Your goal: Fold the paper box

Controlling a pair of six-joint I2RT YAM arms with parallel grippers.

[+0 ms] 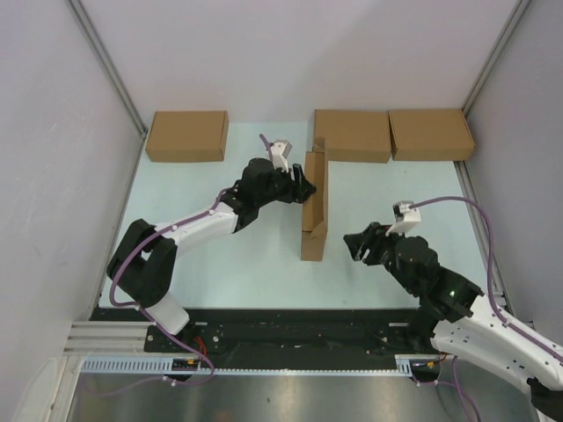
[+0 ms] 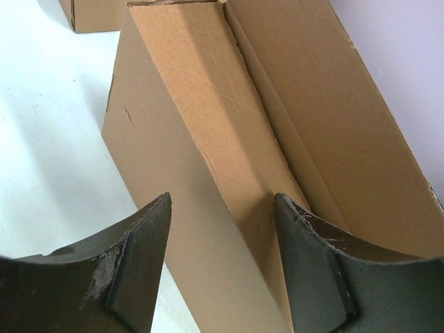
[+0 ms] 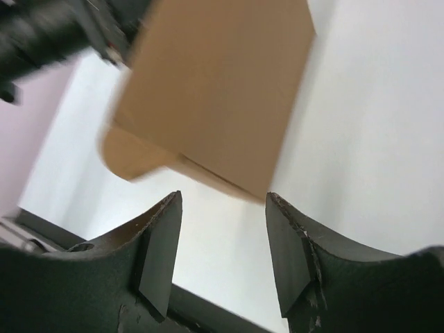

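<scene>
Between the fingers (image 2: 139, 270) of the left pincer (image 2: 222, 201), which stand apart, lies part of the box (image 1: 313, 207). Cardboard fills the gap, but I cannot tell whether they pinch it or only straddle it. Opposite, the right pincer (image 3: 223, 198) is spread with nothing inside, facing the box's other side and clear of it. The box stands on a long edge at mid-bench (image 1: 220, 264), partly folded, with its upright walls close together and the left wall reaching further toward the arms than the right. Its long axis runs from the arms toward the back, and its far end is just beside the middle of three spare boxes (image 1: 352, 134) along the rear. The step in hand looks like closing up the walls. Next, the right pincer would need to come in against its side and press while the left steadies, since so thin a stance may tip.
</scene>
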